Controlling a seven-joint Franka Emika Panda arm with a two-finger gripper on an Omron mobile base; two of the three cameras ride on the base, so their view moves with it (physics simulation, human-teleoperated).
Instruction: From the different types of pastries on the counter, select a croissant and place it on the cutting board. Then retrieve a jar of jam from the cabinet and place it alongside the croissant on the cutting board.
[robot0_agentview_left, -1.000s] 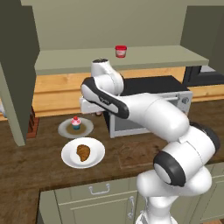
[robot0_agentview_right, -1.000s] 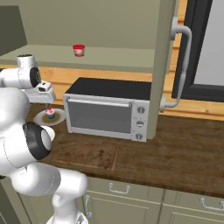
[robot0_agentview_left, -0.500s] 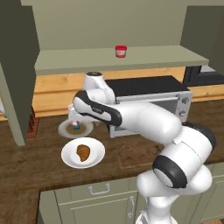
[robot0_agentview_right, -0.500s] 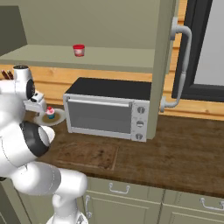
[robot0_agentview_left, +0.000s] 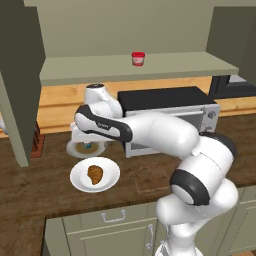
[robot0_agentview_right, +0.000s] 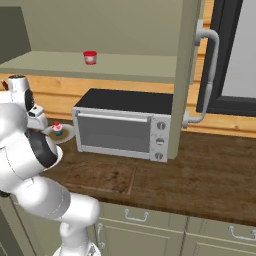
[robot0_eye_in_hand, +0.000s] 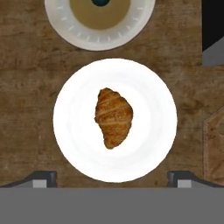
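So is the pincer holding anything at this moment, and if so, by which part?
Nothing is held. The pincer is open, its fingertips spread wide over the white plate, above the croissant, which lies untouched on that plate.

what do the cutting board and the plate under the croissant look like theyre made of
Cutting board: looks like dark wood with a matte finish; grain streaks show, close to the counter's tone.
Plate under the croissant: plain white and smooth, probably glazed ceramic, though the render leaves plastic possible; no pattern or texture shows.
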